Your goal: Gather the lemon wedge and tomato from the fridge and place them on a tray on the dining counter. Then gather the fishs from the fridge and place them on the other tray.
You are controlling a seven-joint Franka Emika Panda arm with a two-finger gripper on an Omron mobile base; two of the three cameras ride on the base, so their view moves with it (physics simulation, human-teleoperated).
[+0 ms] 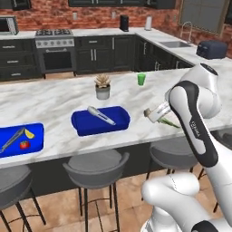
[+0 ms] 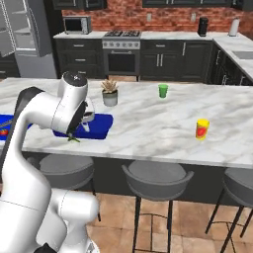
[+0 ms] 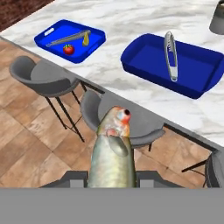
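Far to the left of the hand [image 3: 112, 175], the first blue tray [image 3: 51, 31] is sitting on the marble bench [image 3: 131, 13]; inside it the tomato [image 3: 68, 49] is lying just beside a long silver utensil [image 3: 68, 38], and the lemon wedge [image 3: 85, 39] is resting near the utensil's far end; in the left base view the same tray [image 1: 37, 136] is showing the tomato [image 1: 24, 144] and the lemon wedge [image 1: 29, 134] close together toward its right end. Below that tray, grey round stools [image 3: 43, 76] are standing on the tiled floor under the bench edge. In the hand view's centre, the hand is gripping an olive-tan fish [image 3: 111, 151] between its two fingertips, the jaws standing narrow around the body; the fish's head is pointing away from the hand, toward the bench, and it is hanging over the stools rather than over the marble; in the left base view the hand [image 1: 154, 114] is hovering just off the right end of the second tray. Ahead and to the right of the hand, the second blue tray [image 3: 197, 65] is lying on the bench, deeper than the first, with a long silver utensil lying in it. Beyond it, a small potted plant [image 1: 103, 87] and a green cup [image 1: 142, 79] are standing farther back; well to the right, a yellow-and-red container [image 2: 202, 129] is standing alone.
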